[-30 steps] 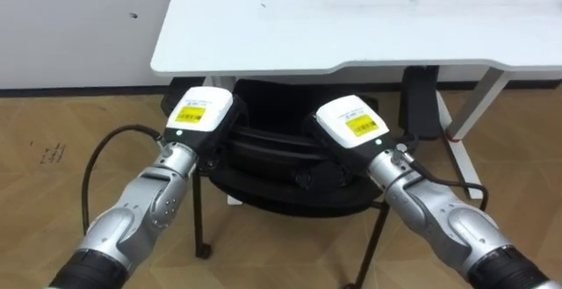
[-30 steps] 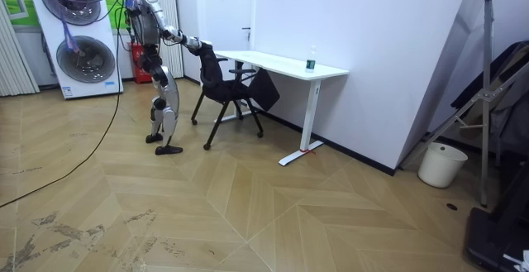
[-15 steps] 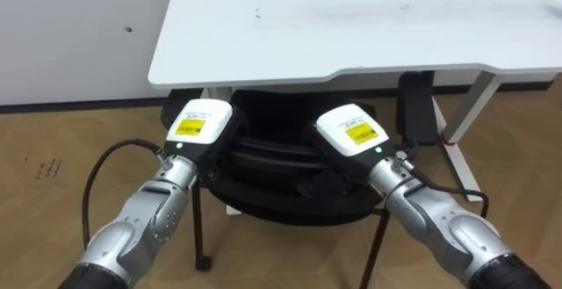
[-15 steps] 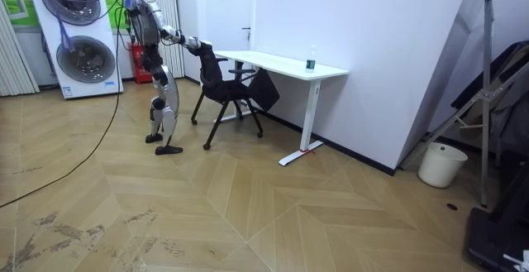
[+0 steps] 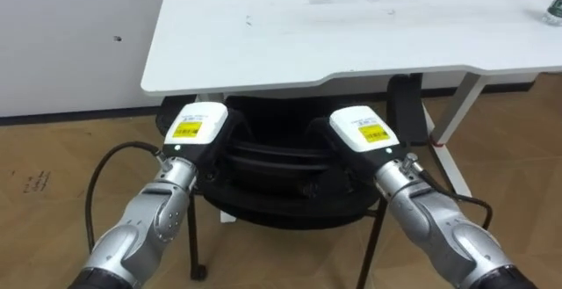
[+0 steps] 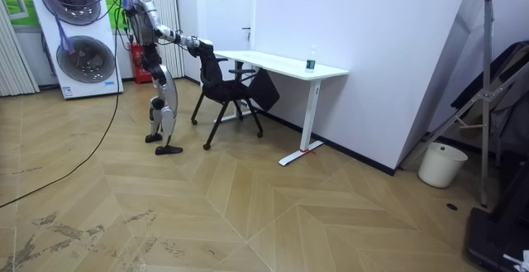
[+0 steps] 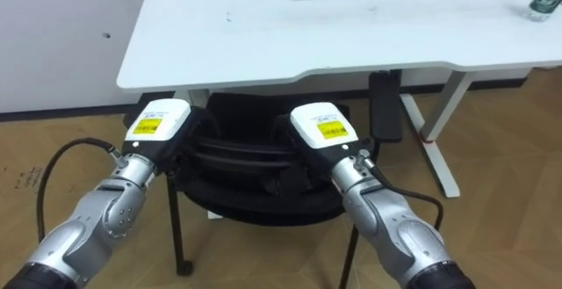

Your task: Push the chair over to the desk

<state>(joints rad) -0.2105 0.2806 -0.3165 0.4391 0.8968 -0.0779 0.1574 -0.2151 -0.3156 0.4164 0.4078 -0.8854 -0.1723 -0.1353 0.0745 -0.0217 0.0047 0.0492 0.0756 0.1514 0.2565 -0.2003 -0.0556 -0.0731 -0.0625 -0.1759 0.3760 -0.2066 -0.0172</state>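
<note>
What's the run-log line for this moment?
task: push chair | left robot hand: on chair back | right robot hand: on chair back | chair: seat partly under white desk | robot: standing behind chair

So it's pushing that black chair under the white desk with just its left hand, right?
Not quite: both hands are on it. In the left eye view the left hand and the right hand both rest against the back of the black chair, partly under the white desk.
</note>
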